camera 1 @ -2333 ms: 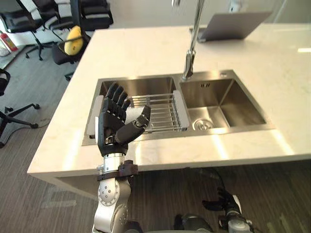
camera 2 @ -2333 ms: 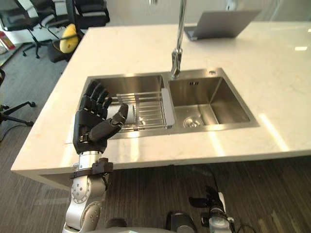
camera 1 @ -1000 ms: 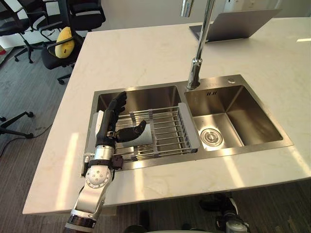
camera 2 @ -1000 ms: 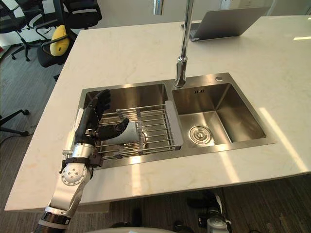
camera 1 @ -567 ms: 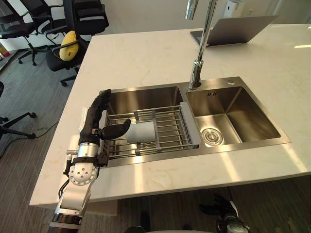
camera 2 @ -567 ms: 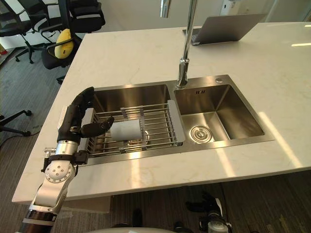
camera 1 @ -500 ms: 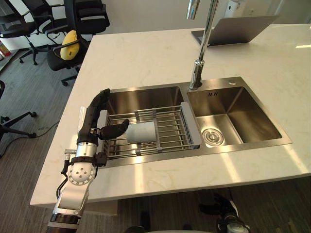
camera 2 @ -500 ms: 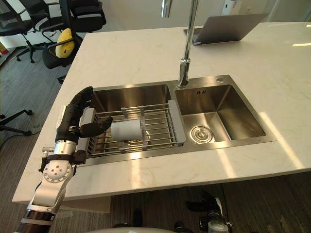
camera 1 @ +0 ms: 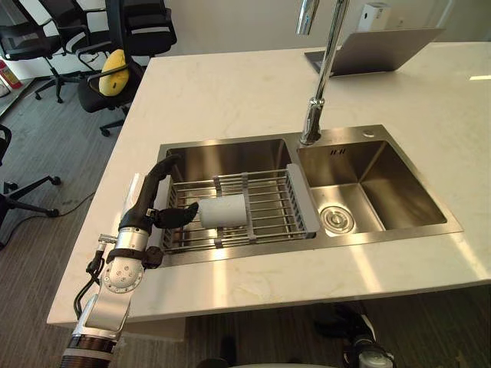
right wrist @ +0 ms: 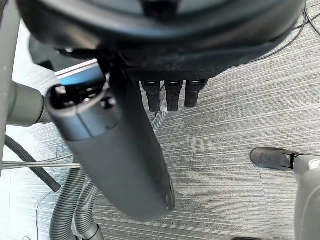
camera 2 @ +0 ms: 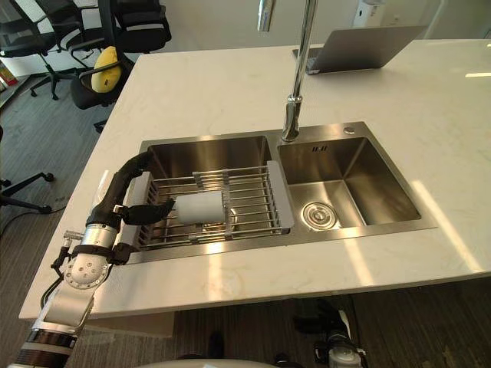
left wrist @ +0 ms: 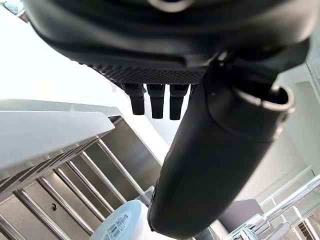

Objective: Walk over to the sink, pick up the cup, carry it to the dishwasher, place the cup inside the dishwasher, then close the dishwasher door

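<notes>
Cup (camera 1: 223,211) — a plain, pale grey-white cylinder, lying on its side. Its long axis runs left to right, roughly parallel to the front edge of the sink (camera 1: 406,180). It rests on the wire rack (camera 1: 268,207) that spans the left basin, toward the rack's left half. The end facing left is a flat closed face bearing a small label. Sink — stainless steel, two basins.

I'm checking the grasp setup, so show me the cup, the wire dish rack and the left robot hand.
cup (camera 1: 224,211): left eye view, middle of its pale side.
wire dish rack (camera 1: 273,204): left eye view, bare wires right of the cup.
left robot hand (camera 1: 143,208): left eye view, its palm.
</notes>
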### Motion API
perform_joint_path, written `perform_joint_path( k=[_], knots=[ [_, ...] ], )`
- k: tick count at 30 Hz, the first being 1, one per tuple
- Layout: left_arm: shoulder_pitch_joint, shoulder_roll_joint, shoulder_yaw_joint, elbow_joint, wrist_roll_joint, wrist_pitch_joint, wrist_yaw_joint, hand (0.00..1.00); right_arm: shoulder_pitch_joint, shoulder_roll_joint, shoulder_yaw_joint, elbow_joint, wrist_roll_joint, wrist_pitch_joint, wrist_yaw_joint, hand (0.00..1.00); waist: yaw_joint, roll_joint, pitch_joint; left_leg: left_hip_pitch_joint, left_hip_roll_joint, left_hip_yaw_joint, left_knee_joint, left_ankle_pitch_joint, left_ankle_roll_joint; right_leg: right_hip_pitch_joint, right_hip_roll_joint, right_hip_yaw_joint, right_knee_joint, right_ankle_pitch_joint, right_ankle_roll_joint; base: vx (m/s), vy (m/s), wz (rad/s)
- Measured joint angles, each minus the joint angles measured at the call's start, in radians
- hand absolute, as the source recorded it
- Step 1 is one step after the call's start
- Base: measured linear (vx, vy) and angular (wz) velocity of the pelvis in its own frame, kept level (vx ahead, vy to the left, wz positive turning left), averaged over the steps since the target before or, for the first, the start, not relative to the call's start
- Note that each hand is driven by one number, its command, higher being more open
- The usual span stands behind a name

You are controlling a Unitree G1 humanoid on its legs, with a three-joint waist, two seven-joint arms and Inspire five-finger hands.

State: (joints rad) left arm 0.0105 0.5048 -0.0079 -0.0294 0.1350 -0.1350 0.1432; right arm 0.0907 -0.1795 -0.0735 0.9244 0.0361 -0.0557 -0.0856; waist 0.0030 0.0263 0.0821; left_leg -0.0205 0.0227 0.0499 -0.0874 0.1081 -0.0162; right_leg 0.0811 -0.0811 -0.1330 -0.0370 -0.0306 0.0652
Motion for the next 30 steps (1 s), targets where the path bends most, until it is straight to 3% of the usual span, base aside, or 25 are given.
perform_joint_path(
  k=[14, 30],
  knots=[
    [0.033, 0.038, -0.003, -0.035, 0.003, -0.002, -0.031, 0.90, -0.002, -0.002, 0.000, 0.000, -0.003, 0.000, 0.002, 0.90, 0.006, -0.006, -0.002, 0.002, -0.002, -0.005, 0.000, -0.002, -0.002, 0.008, 0.001, -0.006, -0.003, 0.000, 0.000, -0.01, -0.004, 0.01],
    [0.094, 0.112, -0.150, -0.173, 0.002, -0.037, -0.112, 0.90, 0.000, -0.023, 0.035, 0.001, -0.039, 0.000, 0.013, 0.90, 0.007, -0.009, -0.004, 0.019, -0.003, -0.015, 0.000, -0.002, -0.001, 0.028, -0.003, -0.017, -0.003, -0.003, 0.001, -0.01, -0.002, 0.01]
  ],
)
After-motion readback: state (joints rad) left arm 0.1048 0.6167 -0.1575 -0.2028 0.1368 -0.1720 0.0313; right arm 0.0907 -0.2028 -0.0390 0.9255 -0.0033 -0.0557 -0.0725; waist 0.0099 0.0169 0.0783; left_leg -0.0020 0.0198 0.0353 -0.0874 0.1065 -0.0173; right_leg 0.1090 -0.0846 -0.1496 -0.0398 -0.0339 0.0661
